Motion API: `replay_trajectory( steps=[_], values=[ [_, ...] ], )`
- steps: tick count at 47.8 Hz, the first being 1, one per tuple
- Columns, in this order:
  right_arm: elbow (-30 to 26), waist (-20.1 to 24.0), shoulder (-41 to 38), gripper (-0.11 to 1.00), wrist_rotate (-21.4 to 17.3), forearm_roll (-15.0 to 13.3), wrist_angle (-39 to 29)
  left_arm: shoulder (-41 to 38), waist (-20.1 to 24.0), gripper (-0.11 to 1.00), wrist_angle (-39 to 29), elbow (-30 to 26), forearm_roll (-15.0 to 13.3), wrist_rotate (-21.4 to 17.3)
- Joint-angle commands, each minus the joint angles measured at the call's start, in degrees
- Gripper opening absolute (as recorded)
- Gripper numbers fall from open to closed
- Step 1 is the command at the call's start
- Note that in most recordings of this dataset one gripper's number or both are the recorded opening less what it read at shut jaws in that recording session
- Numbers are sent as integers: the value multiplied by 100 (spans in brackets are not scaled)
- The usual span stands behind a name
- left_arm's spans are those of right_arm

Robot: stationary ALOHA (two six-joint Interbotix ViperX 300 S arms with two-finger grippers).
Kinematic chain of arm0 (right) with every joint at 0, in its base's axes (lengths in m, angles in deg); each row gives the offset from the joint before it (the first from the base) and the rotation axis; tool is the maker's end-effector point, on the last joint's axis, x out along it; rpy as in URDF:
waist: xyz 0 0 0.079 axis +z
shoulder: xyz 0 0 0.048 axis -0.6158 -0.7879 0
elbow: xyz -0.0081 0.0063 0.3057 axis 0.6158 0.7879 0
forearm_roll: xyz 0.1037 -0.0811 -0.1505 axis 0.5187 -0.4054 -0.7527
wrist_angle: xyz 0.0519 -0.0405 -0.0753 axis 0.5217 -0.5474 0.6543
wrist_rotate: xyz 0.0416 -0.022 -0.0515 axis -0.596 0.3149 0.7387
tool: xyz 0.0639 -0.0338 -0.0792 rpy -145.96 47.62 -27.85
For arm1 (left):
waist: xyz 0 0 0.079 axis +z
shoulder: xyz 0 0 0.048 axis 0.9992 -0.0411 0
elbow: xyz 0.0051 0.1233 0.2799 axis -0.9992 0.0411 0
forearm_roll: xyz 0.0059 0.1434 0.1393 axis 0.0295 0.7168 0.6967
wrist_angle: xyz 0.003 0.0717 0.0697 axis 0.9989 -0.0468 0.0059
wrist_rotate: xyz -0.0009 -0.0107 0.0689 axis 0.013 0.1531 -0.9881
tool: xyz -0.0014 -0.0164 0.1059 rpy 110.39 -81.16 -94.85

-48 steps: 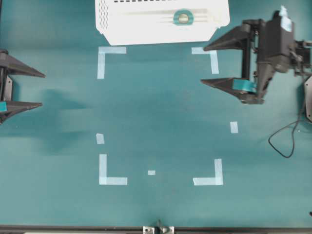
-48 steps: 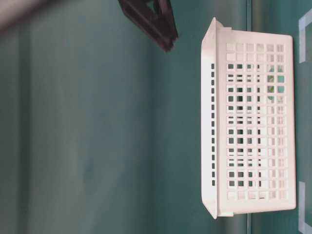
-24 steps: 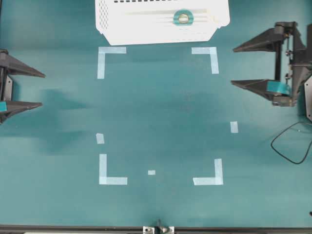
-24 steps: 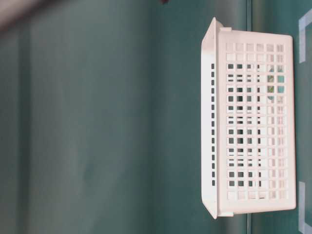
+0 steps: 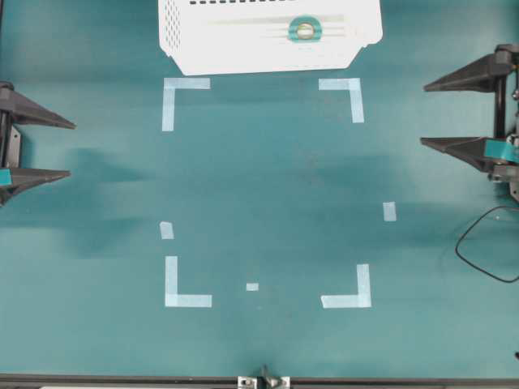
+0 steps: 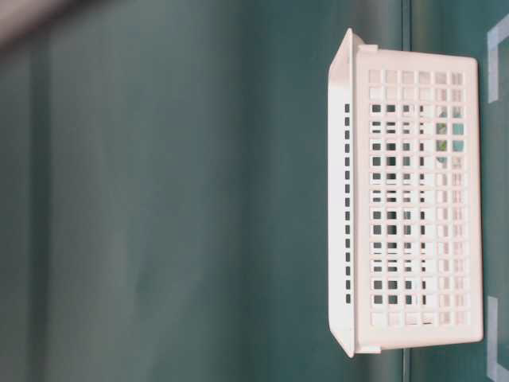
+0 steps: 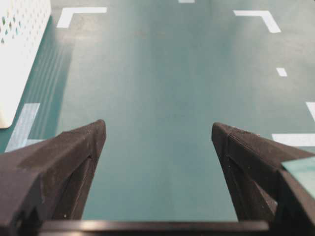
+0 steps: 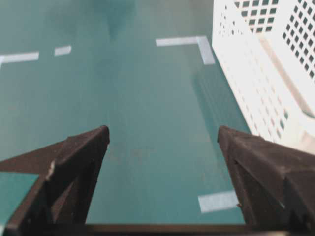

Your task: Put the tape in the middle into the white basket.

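The small teal roll of tape [image 5: 305, 30] lies inside the white basket [image 5: 203, 49] at the top of the overhead view, toward its right end. In the table-level view the basket [image 6: 350, 199] shows side-on, and a teal patch of the tape [image 6: 442, 149] glints through its slots. My left gripper [image 5: 71, 148] rests at the far left edge, open and empty. At the far right edge my right gripper [image 5: 423, 113] is open and empty, well away from the basket. The left wrist view shows the left gripper [image 7: 158, 129] over bare mat; the right wrist view shows the right gripper [image 8: 163, 132] likewise.
Pale tape corner marks [image 5: 185, 83] outline a square on the teal mat, with small loose strips [image 5: 389, 211] near it. A black cable [image 5: 486, 247] loops at the right edge. A metal clamp [image 5: 263, 379] sits at the front edge.
My right gripper has drawn back to the right, away from the basket, staying open. It has left the table-level view. The left gripper and the tape have not moved.
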Motion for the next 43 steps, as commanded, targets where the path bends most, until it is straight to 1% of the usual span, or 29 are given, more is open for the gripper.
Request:
replay_trajectory(
  steps=[1, 23, 43],
  values=[
    [44, 18, 105, 96, -9, -9, -9, -53, 18, 45, 26, -70, 0, 0],
    [642, 88, 870, 96, -9, -9, -18, -53, 18, 45, 26, -79, 0, 0],
    [923, 88, 1002, 96, 26, -9, -26, -53, 18, 45, 26, -70, 0, 0]
  ],
)
